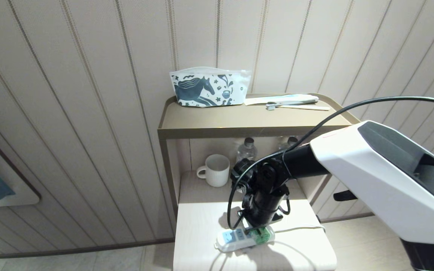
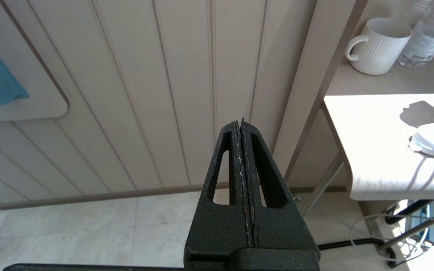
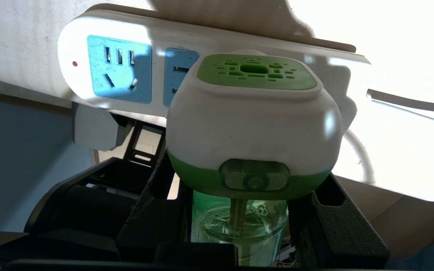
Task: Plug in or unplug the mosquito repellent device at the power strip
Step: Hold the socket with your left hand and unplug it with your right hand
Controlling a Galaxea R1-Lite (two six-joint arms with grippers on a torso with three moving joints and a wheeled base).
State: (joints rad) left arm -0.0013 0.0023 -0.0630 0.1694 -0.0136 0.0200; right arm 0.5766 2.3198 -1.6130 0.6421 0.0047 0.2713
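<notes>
Room: you are facing a wall of pale vertical panels, with a tan two-level cart pushed against it and a light tiled floor below.
Work surface: a white table stands in front of the cart's lower shelf, lit by strong sunlight.
Power strip: the power strip lies flat near the table's front edge, its thin white cord trailing off toward your right. In the right wrist view you see its light-blue socket faces and a small red dot at one end.
Repellent device: the mosquito repellent device sits at the strip's cord end, white body with a green top patch and a clear green bottle beneath. You cannot tell whether its prongs are fully seated in the socket.
Right gripper: your right gripper reaches straight down onto the strip. Its jaws are partly open and closed around the green bottle and lower body of the device, one black finger on each side.
Left gripper: your left gripper hangs off to the side of the table, pointing at the wall, with its jaws pressed together and nothing between them.
Cart top: a white pouch printed with a dark horse, and a flat packet with utensils.
Lower shelf: a ribbed white mug and two clear water bottles to the right of it.
</notes>
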